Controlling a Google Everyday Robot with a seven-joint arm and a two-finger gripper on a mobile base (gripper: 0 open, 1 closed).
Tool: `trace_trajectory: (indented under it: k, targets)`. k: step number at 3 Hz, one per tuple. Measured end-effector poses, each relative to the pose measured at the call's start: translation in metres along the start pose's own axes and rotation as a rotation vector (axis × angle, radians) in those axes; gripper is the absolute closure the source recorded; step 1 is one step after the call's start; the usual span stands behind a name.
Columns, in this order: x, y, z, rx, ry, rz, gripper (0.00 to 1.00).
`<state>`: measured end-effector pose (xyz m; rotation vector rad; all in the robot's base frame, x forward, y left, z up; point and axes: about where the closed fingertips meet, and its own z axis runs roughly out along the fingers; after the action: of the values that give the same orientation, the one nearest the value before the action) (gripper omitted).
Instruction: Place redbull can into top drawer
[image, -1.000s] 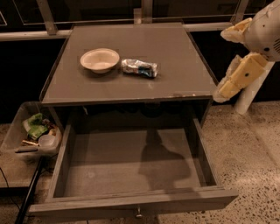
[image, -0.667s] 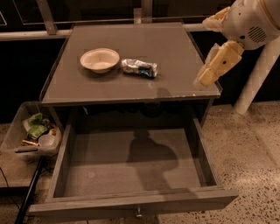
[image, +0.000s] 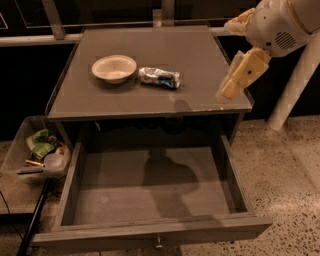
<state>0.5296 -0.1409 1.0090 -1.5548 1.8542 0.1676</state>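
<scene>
The redbull can (image: 160, 77) lies on its side on the grey cabinet top (image: 150, 100), just right of a white bowl (image: 114, 68). The top drawer (image: 150, 190) is pulled out wide below, its flat bottom bare, with a small knob (image: 159, 244) on its front panel. My gripper (image: 235, 80) hangs from the white arm (image: 277, 25) over the right edge of the cabinet top, well to the right of the can and apart from it, holding nothing.
A clear plastic bin (image: 37, 152) of clutter sits low at the left of the cabinet. A white post (image: 295, 85) stands at the right on the speckled floor. A rail runs behind the cabinet top.
My arm and gripper have moved left, from beyond the right side of the cabinet to over its right edge. The can, bowl and drawer have not moved.
</scene>
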Motion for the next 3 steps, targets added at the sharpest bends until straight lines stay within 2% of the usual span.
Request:
trace_trajectory:
  k: [1,3]
  targets:
    - [-0.014,-0.011,0.029,-0.009,-0.027,-0.040,0.00]
    - [-0.025,-0.041,0.089,-0.001,-0.048,-0.053,0.00]
